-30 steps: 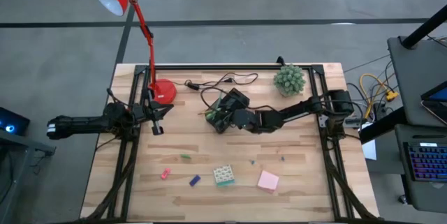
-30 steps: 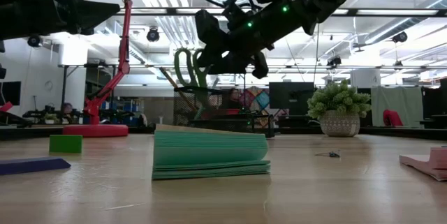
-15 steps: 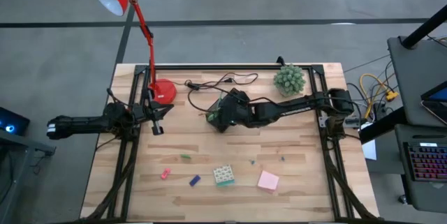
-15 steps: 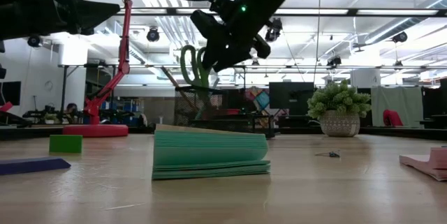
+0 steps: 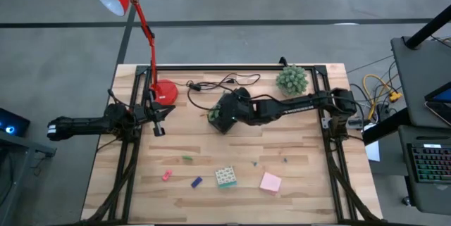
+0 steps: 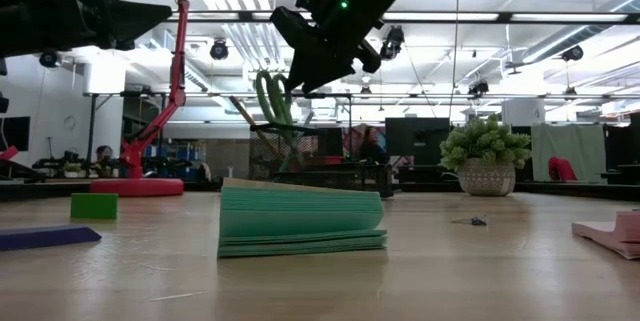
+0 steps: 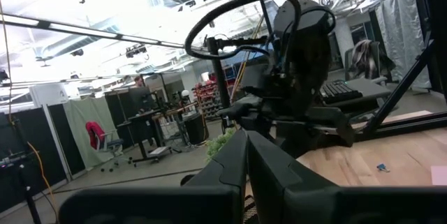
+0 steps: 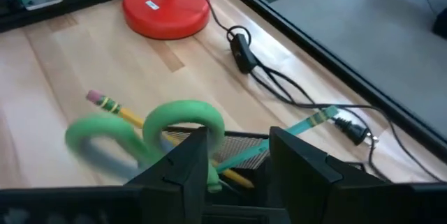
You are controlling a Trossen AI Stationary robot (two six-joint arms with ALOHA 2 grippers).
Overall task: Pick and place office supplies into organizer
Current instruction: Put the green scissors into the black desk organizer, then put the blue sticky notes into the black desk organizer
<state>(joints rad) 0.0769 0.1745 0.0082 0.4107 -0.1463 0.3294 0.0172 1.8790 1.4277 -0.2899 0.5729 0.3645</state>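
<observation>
The black mesh organizer sits mid-table. My right gripper hovers open right above it. The green-handled scissors stand in the organizer with handles up, tilted, beside one finger. A wooden pencil and a teal pen also stick out of it. My left gripper waits shut at the table's left. Near the front edge lie the green-white block, the pink pad and small blue, red and green pieces. My right gripper comes from above, slanting down, with one finger close against the scissors' neck just below the handles. That finger hides the spot, so I cannot tell whether it touches. The gap between the fingers shows only mesh, pencil and teal pen.
The red lamp's base stands left of the organizer. The black cable runs along the far side, and the green plant ball sits far right. Bare wood lies between the organizer and the front row of items.
My right gripper has turned a little, staying over the organizer and rising a little. The scissors stayed in the organizer. Their handles now lean over more and sit slightly lower.
</observation>
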